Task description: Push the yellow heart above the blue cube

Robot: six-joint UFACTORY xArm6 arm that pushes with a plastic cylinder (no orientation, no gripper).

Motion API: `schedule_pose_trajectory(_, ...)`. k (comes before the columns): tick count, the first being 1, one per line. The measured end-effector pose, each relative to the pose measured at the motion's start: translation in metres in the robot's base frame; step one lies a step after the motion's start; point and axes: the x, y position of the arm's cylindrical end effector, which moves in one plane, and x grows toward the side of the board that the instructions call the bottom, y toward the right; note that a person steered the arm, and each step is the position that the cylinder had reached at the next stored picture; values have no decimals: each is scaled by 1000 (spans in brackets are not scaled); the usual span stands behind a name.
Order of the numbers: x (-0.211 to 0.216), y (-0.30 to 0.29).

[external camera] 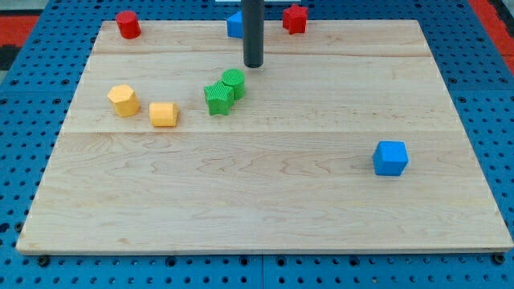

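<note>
The yellow heart (164,114) lies on the wooden board (265,217) at the view's left. The blue cube (390,157) sits far off at the view's right, lower than the heart. My tip (254,66) is near the view's top centre. It stands just above and right of the green cylinder (234,83), well to the right of the heart and touching no block.
A yellow hexagon (124,100) lies left of the heart. A green star (217,98) touches the green cylinder. Along the top edge are a red cylinder (128,24), a blue block (234,24) partly hidden behind the rod, and a red star (295,18).
</note>
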Motion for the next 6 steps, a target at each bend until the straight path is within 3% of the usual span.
schedule_pose_trajectory(1,3,-46)
schedule_pose_trajectory(2,12,-136)
schedule_pose_trajectory(3,62,-170)
schedule_pose_trajectory(4,108,-153)
schedule_pose_trajectory(5,123,-116)
schedule_pose_trajectory(6,142,-41)
